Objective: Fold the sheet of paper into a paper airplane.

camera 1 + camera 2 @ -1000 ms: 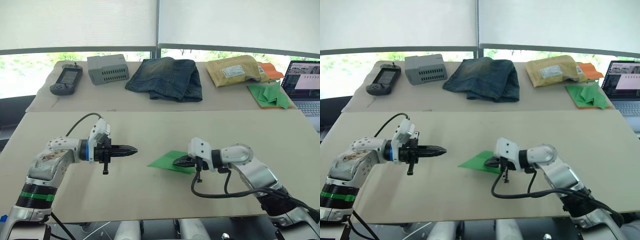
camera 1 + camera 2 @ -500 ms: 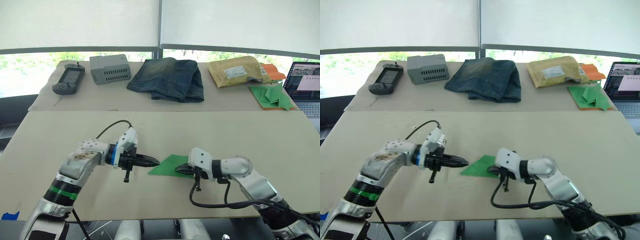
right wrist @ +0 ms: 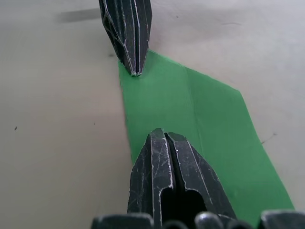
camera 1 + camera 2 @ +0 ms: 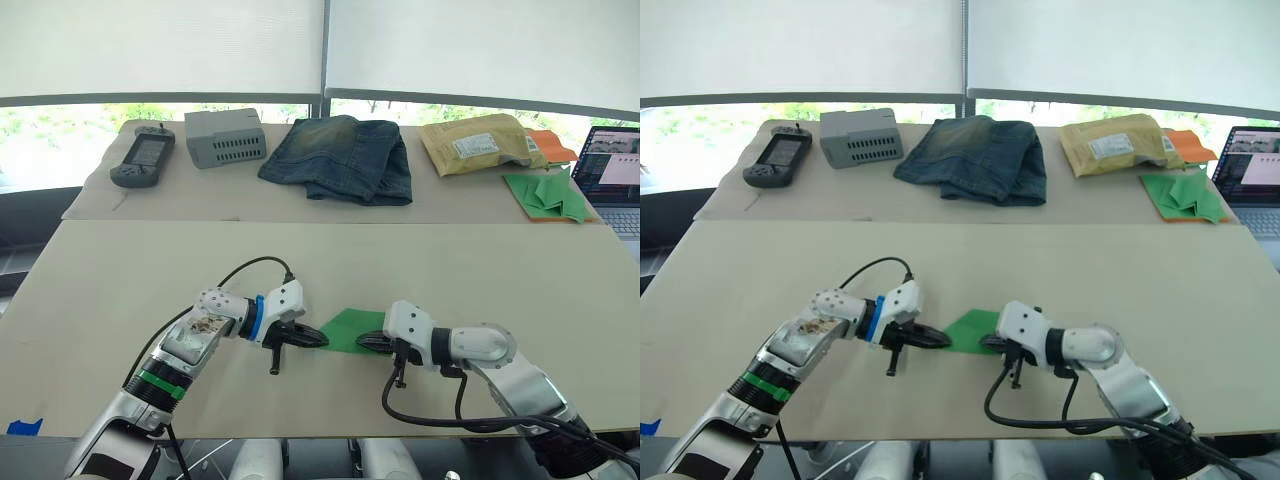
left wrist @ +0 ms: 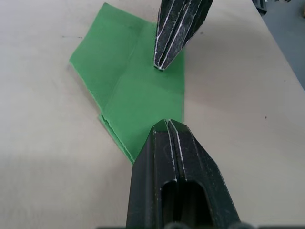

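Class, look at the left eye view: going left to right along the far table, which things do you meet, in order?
Handheld controller → grey box → folded jeans → padded envelope → pile of green folded papers → laptop.

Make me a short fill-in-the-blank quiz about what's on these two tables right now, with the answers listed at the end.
1. The sheet of paper between the left gripper and the right gripper is coloured ____.
2. Both grippers' fingers are ____.
3. On the far table, the folded jeans lie between the grey box and the yellow ____.
4. At the right edge stands an open ____.

Answers: green; shut; padded envelope; laptop
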You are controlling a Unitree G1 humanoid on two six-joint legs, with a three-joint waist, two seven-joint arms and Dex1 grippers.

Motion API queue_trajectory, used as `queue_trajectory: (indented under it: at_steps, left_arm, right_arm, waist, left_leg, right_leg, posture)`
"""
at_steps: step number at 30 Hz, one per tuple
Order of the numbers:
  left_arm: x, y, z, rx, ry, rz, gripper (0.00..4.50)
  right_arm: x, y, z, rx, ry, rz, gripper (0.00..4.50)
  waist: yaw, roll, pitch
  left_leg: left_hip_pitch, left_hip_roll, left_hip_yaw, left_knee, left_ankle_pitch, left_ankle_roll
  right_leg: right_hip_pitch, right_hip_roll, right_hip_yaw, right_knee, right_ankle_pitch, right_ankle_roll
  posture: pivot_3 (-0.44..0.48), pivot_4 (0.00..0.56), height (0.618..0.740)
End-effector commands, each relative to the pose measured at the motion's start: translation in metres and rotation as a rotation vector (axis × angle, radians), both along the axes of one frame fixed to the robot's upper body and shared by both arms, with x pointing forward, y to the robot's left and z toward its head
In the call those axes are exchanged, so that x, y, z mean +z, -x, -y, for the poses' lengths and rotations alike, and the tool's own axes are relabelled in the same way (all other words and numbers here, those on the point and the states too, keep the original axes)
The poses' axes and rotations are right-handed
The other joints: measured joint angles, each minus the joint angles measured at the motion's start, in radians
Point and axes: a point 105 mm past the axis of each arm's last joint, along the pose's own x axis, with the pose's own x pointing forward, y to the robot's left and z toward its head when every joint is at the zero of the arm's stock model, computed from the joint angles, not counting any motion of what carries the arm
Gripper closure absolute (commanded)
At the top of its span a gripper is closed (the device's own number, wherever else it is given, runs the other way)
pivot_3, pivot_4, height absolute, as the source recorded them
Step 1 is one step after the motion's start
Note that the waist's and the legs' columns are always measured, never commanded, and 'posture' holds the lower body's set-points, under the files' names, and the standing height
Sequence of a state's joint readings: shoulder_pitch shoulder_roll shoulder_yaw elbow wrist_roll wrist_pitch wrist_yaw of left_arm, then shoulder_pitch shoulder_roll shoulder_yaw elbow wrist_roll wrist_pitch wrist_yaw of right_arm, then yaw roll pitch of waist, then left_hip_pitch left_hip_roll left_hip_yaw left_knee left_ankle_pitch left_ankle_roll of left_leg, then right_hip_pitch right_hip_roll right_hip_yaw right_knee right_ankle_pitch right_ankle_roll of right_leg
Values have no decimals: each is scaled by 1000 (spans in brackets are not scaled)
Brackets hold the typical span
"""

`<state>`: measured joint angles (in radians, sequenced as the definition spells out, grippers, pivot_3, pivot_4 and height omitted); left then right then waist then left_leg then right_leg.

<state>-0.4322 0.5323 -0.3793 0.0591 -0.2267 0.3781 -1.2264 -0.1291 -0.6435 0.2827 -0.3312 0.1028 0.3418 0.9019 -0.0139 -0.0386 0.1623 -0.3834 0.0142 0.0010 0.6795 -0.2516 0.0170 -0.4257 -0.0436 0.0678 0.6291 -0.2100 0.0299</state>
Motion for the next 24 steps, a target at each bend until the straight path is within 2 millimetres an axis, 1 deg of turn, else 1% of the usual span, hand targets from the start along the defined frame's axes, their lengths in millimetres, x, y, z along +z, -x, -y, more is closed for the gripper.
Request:
queue_trajectory:
  at_steps: [1,4,8,10,11,14,15,20,24]
  left_arm:
    - [-10,5,-1,2,-36,-9,4500]
    - [-12,8,-1,-1,-46,-13,4500]
    - [-14,10,-1,-7,-52,-15,4500]
    - [-15,10,-1,-7,-55,-10,4500]
    - [-15,10,-1,-7,-56,-8,4500]
    - [-13,6,0,7,-47,-1,4500]
    - [-11,4,0,11,-42,3,4500]
    - [-9,2,2,21,-32,11,4500]
    - [-9,1,1,24,-33,26,4500]
  right_arm:
    - [23,-7,8,-75,-54,63,4487]
    - [41,-13,16,-177,-185,-1,4487]
    - [57,-23,39,-324,-314,-86,3205]
    - [59,-29,53,-432,-438,-219,2510]
    - [56,-30,59,-466,-476,-292,2214]
    - [47,-29,65,-511,-517,-444,2214]
    - [40,-28,65,-513,-499,-470,2214]
    - [22,-25,62,-507,-466,-540,2214]
    - [17,-29,61,-496,-467,-582,2214]
  waist:
    - [0,0,0]
    - [0,0,0]
    - [2,0,0]
    - [1,0,0]
    - [1,0,0]
    - [2,0,0]
    - [1,0,0]
    - [0,1,0]
    - [0,1,-1]
  left_leg:
    - [0,0,0,0,0,0]
    - [0,0,0,0,0,0]
    - [0,0,-1,0,0,0]
    - [0,0,0,0,0,0]
    - [0,0,0,0,0,0]
    - [0,0,-1,0,0,0]
    - [0,0,-1,-1,0,0]
    - [0,0,0,-1,0,0]
    - [0,0,0,0,0,0]
  right_leg:
    - [0,0,0,0,0,0]
    - [0,0,0,0,0,0]
    - [1,0,0,0,0,0]
    - [1,0,0,0,0,0]
    - [1,0,0,0,0,0]
    - [2,0,0,0,0,0]
    - [2,0,0,-1,0,0]
    - [2,0,0,-1,0,0]
    - [2,0,0,-1,0,1]
  posture:
    - [0,150,728]
    - [0,150,728]
    - [0,150,728]
    - [0,150,728]
    - [0,150,728]
    - [0,150,728]
    - [0,150,728]
    - [0,150,728]
    - [0,150,728]
